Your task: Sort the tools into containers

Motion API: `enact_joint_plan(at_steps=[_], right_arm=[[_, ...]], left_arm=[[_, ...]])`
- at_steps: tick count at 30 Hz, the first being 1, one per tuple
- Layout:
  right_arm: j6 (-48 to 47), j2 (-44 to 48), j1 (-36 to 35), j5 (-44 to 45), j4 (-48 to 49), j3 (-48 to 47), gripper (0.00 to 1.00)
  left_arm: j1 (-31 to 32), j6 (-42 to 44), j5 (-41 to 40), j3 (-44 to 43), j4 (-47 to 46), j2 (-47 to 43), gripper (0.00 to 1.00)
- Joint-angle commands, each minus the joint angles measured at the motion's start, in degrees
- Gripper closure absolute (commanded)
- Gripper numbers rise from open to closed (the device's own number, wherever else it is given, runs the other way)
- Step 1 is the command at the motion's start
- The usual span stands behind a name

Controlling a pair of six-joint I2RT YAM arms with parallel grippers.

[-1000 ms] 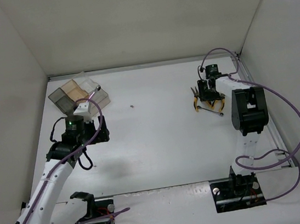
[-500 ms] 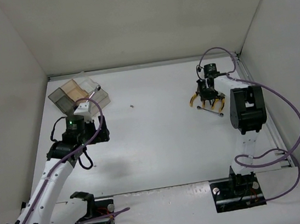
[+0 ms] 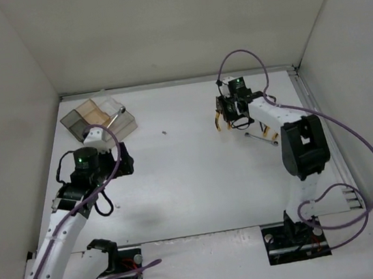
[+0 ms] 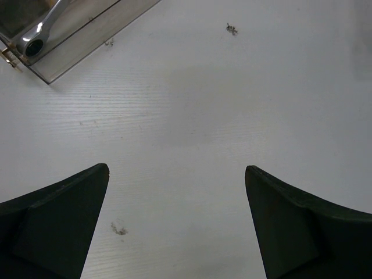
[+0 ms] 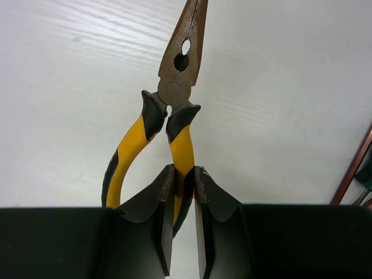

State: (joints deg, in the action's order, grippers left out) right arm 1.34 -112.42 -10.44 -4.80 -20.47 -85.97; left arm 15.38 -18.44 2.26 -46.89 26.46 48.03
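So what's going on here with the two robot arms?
The robot is sorting tools into a clear tray. The right arm has its jaws shut on one handle of the yellow pliers, over on the right side of the table. The left arm hovers near the tray with its jaws wide open, holding nothing. A silver wrench already lies in the tray. A slim metal tool lies on the table by the right arm.
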Motion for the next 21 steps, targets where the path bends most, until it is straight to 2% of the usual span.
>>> enact_joint_plan(at_steps=[1,9,11,15,17,21], right_arm=[[1.2,13.1,-2.6,-3.0,8.9,2.8,1.00],[4.8,22.9,-9.3,-13.3,15.8,9.7,1.00],[5.9,25.8,-11.4,-16.2,17.6,11.1,1.00],[8.6,28.4,-14.7,-20.9,19.8,13.3,1.00],[9.2,29.2,-15.8,-22.0,20.1,13.6,1.00],[9.9,30.9,-19.2,-23.1,22.1,14.7,1.00]], left_arm=[[-0.3,-3.4,1.7,-0.9,-4.7,-1.4,0.00],[-0.3,-8.5,11.5,-8.3,-9.7,2.0,0.00],[-0.3,-12.0,16.6,-9.3,-14.6,4.1,0.01],[0.3,-17.1,21.3,-10.3,-22.1,7.1,0.03],[0.4,-18.7,22.4,-11.2,-24.3,8.4,0.05],[4.9,-19.4,21.6,-15.1,-25.6,12.7,0.07]])
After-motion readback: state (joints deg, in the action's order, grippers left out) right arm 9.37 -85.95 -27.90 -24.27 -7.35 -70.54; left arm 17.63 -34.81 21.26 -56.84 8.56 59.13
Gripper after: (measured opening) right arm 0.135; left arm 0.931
